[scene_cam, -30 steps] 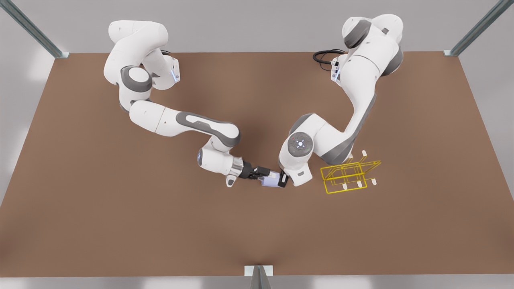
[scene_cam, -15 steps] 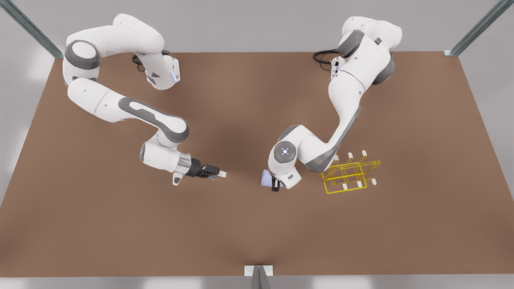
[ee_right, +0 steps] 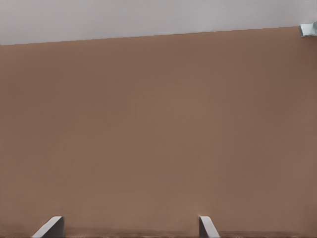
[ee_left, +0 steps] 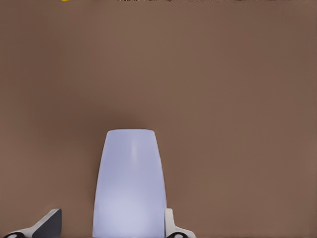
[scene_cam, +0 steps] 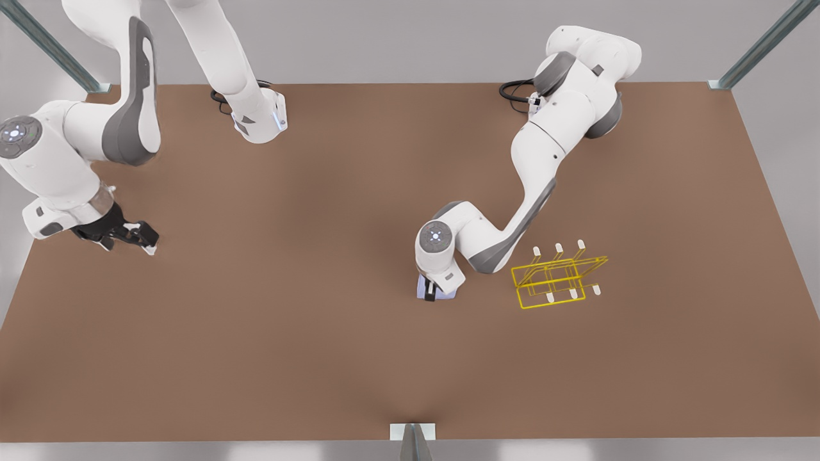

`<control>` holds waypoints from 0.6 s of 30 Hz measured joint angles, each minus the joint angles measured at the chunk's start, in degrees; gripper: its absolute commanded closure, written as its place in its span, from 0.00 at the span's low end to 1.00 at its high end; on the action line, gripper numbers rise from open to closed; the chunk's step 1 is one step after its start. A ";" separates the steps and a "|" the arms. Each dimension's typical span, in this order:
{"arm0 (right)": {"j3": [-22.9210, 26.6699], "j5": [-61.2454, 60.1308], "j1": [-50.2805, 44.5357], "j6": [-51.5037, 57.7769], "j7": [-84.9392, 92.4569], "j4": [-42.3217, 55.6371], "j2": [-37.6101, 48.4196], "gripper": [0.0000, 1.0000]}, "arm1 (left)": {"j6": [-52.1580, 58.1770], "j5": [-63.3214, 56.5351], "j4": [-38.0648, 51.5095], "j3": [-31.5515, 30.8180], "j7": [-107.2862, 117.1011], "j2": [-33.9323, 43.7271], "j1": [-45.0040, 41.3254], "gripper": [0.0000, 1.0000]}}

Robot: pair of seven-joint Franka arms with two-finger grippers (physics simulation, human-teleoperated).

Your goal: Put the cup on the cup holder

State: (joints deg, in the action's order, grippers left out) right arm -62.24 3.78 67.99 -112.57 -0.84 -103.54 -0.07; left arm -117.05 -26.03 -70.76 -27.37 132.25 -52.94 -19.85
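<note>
Left gripper (scene_cam: pixel 430 292) sits mid-table, its open fingers astride the cup (ee_left: pixel 129 186). In the left wrist view one finger presses the cup's side, the other stands a little off it, and the cup runs lengthwise straight out from the wrist, its narrow end farthest from the camera. In the front view the cup (scene_cam: pixel 447 296) peeks out as a pale sliver under the wrist, above the table (scene_cam: pixel 320 358); whether it touches the surface I cannot tell.

Holder (scene_cam: pixel 558 282) stands to the front view's right of the cup, near but clearly apart, with bare table between. Its white-tipped prongs (scene_cam: pixel 558 248) stick out in two rows from the yellow wire frame.

Right gripper (scene_cam: pixel 138 235) hangs at the front view's far left edge, fingers spread with nothing between them (right wrist view shows bare table ahead). It waits, well apart from everything.

Judgement: the cup is not yet in hand and closing the fingers on it is the step due. The left arm is by far the nearer, and neither arm is loaded yet. The move turns on one relation: the holder lies sideways from the gripper, toward the front view's right, so the cup's long axis must be brought in line with a prong before it goes on. A crooked approach risks snagging the thin wire and nudging the frame.
</note>
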 measured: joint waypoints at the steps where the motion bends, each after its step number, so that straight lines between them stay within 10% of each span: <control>1: 14.03 0.75 -13.08 3.34 0.72 2.21 0.00 0.00 | -0.18 -0.11 0.03 0.03 0.16 -0.03 0.08 0.00; 3: 39.55 1.55 -36.38 9.94 2.04 6.46 0.97 0.00 | -0.47 -0.27 -0.01 0.13 0.38 -0.11 0.46 0.00; 5: 51.12 0.89 -46.21 15.07 3.17 9.02 1.95 0.00 | -0.75 -0.51 -0.14 0.20 0.56 -0.38 0.54 0.00; 18: 55.65 -0.44 -53.34 29.87 5.40 14.13 0.03 0.00 | -2.01 -3.36 -1.92 0.23 -0.60 -2.34 0.08 0.00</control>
State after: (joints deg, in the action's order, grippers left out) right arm -6.59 3.35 14.65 -82.70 4.55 -89.41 -0.04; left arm -119.06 -29.40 -72.69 -27.14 131.65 -55.28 -19.78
